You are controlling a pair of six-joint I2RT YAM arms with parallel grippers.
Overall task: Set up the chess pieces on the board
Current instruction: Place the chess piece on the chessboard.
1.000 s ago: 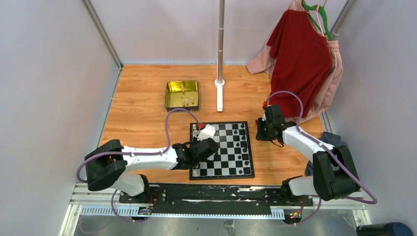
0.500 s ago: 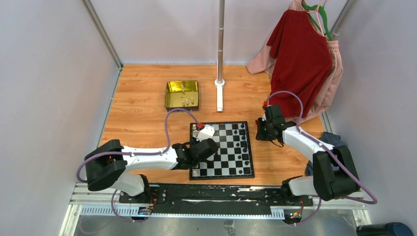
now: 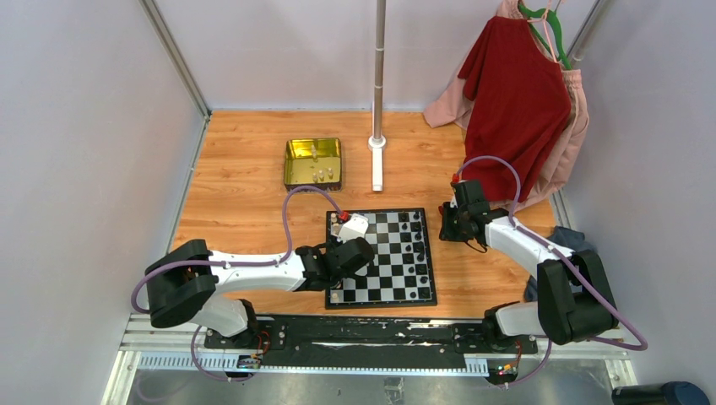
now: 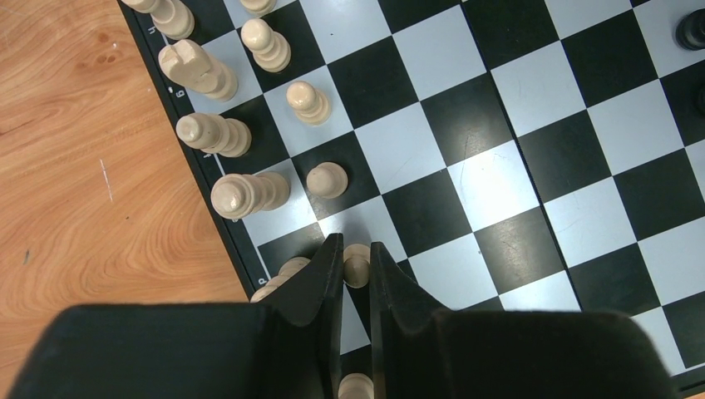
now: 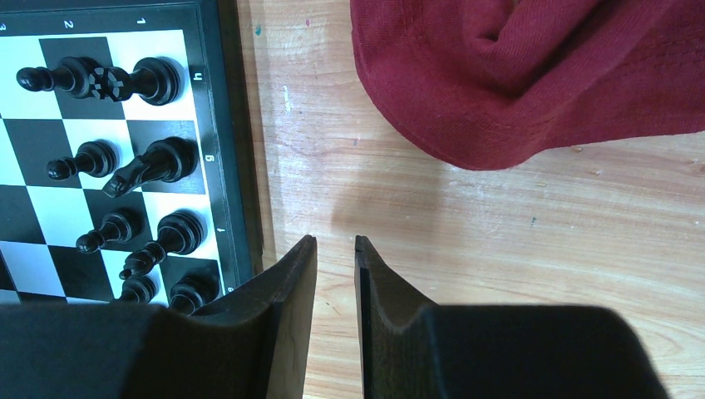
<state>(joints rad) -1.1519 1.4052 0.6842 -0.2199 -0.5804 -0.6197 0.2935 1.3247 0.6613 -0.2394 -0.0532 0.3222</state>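
Your left gripper (image 4: 356,264) is clamped on an upright cream pawn (image 4: 357,259) over the board (image 4: 499,166); your right gripper (image 5: 336,249) is nearly closed, empty.

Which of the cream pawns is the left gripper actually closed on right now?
The cream pawn between the left gripper's fingertips, on the board's second rank. Its neighbouring pawn stands free one square further along, untouched.

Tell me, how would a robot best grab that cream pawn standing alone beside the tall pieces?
Judging by its pose, pinch the cream pawn from straight above, fingers closing on its narrow neck under the round head. It stands upright, with open squares toward the board's middle.
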